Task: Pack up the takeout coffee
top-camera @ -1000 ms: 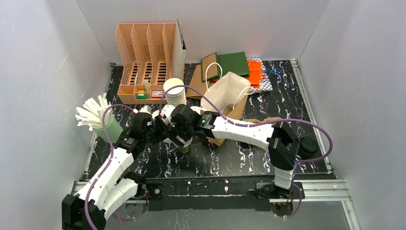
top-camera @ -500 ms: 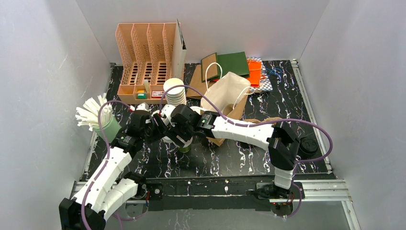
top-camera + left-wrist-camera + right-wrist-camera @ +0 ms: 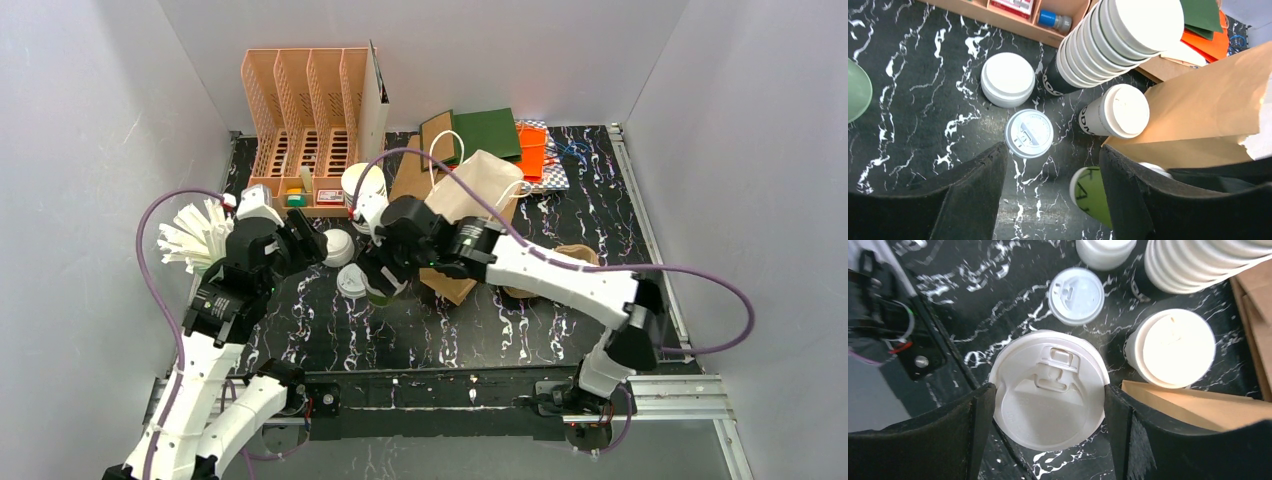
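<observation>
Finding: my left gripper [image 3: 1053, 159] has come away. A second ago it was crowded in against my right gripper [image 3: 1049, 390] over the cups. It now sits back and to the left, its jaws spread with the black marbled table [image 3: 908, 115], a loose white lid and part of a green-walled cup in view between them.

My right gripper has its jaws pressed against both sides of the green-walled paper cup capped with a round white plastic sip lid [image 3: 1092, 192]. The lid fills the gap between the fingers in the right wrist view. The right hand has also shifted slightly toward the brown paper bag [image 3: 478, 190]. The cup is at the front of the cluster, just beside the bag's near corner. I cannot tell whether its base is off the table.

Unpacked and standing on the table:
- A white-lidded cup with dark print [image 3: 1118, 112], touching the bag's side.
- A squat white-lidded cup [image 3: 1008, 86], left of the tall stack of lidless cups [image 3: 1118, 35].
- A loose flat white lid [image 3: 1029, 133], which is not part of the job.

Assessment: the cup is now in the right hand alone, and the left is clear of its path. I judge the next step to be a lift and a carry into the bag's mouth. Packing has barely started.
</observation>
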Motion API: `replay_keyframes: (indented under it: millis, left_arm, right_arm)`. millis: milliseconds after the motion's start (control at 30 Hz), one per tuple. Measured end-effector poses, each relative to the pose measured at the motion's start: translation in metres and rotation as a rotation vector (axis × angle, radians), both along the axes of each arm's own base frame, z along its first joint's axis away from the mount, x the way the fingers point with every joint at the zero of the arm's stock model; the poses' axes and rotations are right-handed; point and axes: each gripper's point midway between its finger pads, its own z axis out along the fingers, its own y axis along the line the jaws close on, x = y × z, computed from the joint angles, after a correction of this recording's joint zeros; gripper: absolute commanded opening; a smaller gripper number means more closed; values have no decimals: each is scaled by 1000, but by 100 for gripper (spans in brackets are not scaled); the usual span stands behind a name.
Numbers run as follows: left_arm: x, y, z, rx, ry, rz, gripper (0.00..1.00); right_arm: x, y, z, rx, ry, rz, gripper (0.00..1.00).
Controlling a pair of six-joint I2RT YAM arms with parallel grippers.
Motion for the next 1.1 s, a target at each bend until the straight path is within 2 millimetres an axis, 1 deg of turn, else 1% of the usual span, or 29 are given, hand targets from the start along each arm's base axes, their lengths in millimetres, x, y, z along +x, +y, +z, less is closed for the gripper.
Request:
replay_keyframes:
  millis: [133, 167, 200, 300, 367, 467, 567, 633, 700, 767, 833, 900, 967, 1000, 1033, 1100]
  left_arm:
    - [0, 0, 16, 25, -41, -31, 67]
    - [0, -2, 21, 27, -54, -49, 67]
    - [1, -5, 25, 27, -67, -69, 67]
    - [4, -17, 37, 14, -104, -144, 67]
    - [8, -29, 43, -1, -122, -201, 67]
    - [18, -50, 48, -33, -128, -294, 65]
    - [32, -74, 43, -73, -106, -393, 64]
    - [40, -88, 36, -95, -81, -445, 63]
    - [47, -102, 29, -108, -56, -490, 64]
    - [51, -117, 26, -98, -46, -534, 65]
    - [50, -140, 29, -74, -55, -598, 65]
    - [47, -171, 37, -36, -83, -678, 65]
    - [46, -192, 41, -9, -102, -723, 65]
    - [46, -202, 42, 7, -111, -745, 64]
    - [49, -209, 43, 27, -121, -752, 64]
    - [59, -216, 42, 72, -133, -741, 64]
  right_arm:
    - [-5, -9, 58, 120, -41, 2, 78]
    - [-6, -12, 76, 158, -57, 2, 77]
    - [-7, -14, 89, 184, -69, 3, 76]
    - [-10, -24, 134, 276, -121, 3, 73]
    - [-11, -34, 158, 325, -158, -1, 73]
    - [-12, -59, 197, 404, -234, -32, 70]
    - [-12, -89, 236, 491, -318, -87, 67]
    - [-11, -113, 262, 555, -379, -138, 66]
    - [-8, -143, 289, 618, -446, -215, 65]
    - [-5, -166, 302, 645, -491, -280, 64]
    - [0, -186, 311, 659, -526, -360, 64]
    - [7, -202, 315, 655, -550, -434, 63]
    - [13, -208, 313, 638, -564, -482, 63]
    - [16, -210, 308, 617, -571, -509, 63]
    - [20, -212, 303, 596, -576, -531, 62]
    - [25, -215, 296, 562, -585, -567, 61]
